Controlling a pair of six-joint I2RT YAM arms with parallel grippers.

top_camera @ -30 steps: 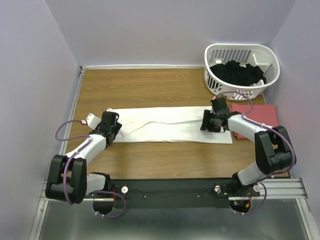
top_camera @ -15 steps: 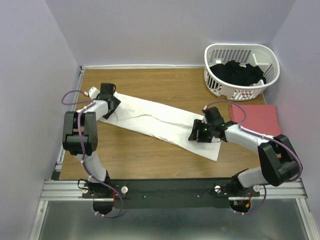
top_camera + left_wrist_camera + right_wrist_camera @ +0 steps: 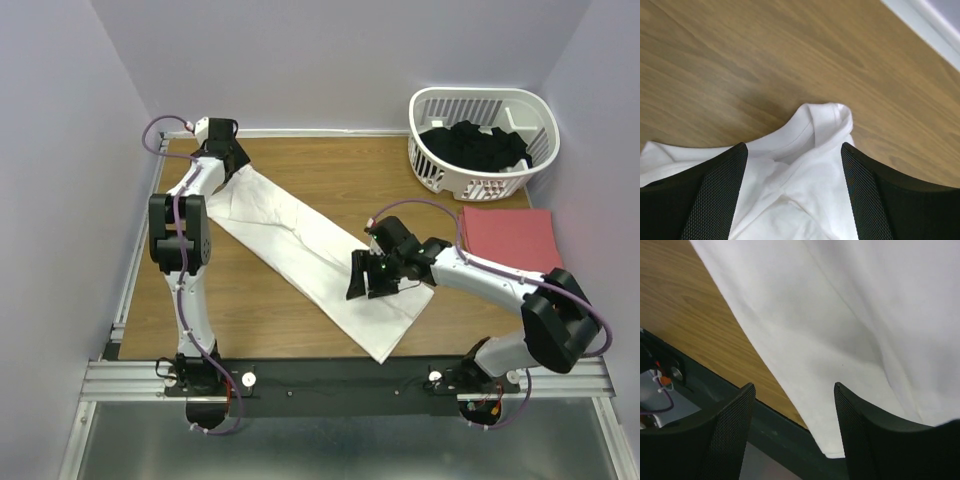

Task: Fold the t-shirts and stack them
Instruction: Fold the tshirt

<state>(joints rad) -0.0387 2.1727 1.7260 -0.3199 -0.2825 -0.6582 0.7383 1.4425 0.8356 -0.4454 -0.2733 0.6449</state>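
A long folded white t-shirt (image 3: pixel 300 245) lies slantwise on the table, from the far left corner down to the near middle. My left gripper (image 3: pixel 228 160) is at its far end, open, its wide-apart fingers (image 3: pixel 725 185) standing either side of bunched white cloth (image 3: pixel 825 120) by the collar. My right gripper (image 3: pixel 366 281) hovers open over the shirt's near end (image 3: pixel 840 300), with nothing pinched between its fingers (image 3: pixel 735 420). A folded salmon-red t-shirt (image 3: pixel 510 235) lies flat at the right, apart from both grippers.
A white slatted basket (image 3: pixel 432 172) holding black clothes (image 3: pixel 475 145) stands at the far right. Lilac walls close the table (image 3: pixel 340 175) on three sides. The black front rail (image 3: pixel 765 430) runs just beyond the shirt's near corner.
The white shirt swung from lying straight across to slantwise. My left gripper travelled to the far left corner with its end. My right gripper moved nearer and leftward, its jaws widening.
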